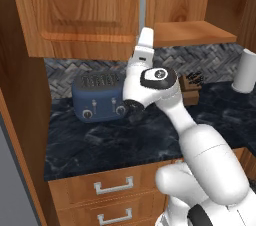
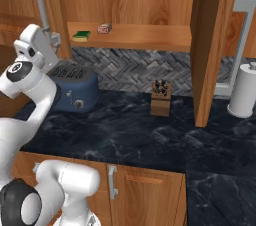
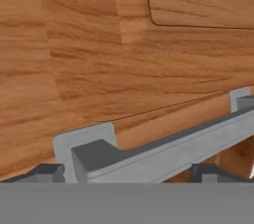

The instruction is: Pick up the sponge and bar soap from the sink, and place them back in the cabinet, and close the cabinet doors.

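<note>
The cabinet [image 2: 130,0] stands with the right cabinet door swung open and the left one nearly closed. On its plank shelf [image 2: 150,37] lie the green sponge [image 2: 81,35] and, just right of it, the pinkish bar soap [image 2: 104,28]. My gripper [image 3: 129,173] is open at the left door [image 1: 75,10], its dark fingertips [image 3: 47,171] straddling the lower end of the silver bar handle [image 3: 163,153]. The base views show the gripper [image 1: 144,32] [image 2: 54,40] raised against that handle [image 1: 143,5] [image 2: 44,5]. The right door [image 2: 210,45] juts out toward me with its handle [image 2: 240,45]. The sink is out of view.
On the dark marble counter [image 2: 125,135] stand a blue toaster [image 1: 97,97] [image 2: 72,87] under the left door, a knife block [image 2: 161,97] [image 1: 190,87] and a white paper towel roll [image 2: 244,90] [image 1: 245,72]. Drawer fronts [image 1: 115,185] run below the counter edge.
</note>
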{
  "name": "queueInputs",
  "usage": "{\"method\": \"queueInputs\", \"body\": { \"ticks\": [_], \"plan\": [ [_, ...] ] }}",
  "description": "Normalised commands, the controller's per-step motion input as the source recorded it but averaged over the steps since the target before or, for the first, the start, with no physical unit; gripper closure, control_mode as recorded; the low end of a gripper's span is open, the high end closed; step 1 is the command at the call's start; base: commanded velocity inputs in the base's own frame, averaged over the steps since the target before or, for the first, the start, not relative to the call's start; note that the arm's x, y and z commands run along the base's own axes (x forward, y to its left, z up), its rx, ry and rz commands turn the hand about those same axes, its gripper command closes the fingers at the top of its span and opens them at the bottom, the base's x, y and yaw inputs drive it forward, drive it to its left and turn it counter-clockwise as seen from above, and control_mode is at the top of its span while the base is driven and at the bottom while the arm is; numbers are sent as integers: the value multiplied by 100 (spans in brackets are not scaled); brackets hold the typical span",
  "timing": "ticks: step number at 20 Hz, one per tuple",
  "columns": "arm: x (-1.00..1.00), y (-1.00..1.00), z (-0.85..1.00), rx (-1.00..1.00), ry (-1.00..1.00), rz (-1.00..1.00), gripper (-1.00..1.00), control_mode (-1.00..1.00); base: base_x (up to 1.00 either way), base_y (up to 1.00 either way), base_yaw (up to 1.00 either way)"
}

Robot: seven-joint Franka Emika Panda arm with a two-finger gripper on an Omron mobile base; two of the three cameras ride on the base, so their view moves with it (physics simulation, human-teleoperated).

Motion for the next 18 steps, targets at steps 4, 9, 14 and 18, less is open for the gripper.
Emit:
{"method": "queueInputs", "body": {
  "ticks": [4,9,14,18],
  "plan": [
    [53,0,0,0,0,0,-100,-100,0,0,0],
    [50,0,0,0,0,0,-100,-100,0,0,0],
    [37,0,0,0,0,1,-100,-100,0,0,0],
    [18,0,0,0,1,3,-100,-100,0,0,0]
  ]
}}
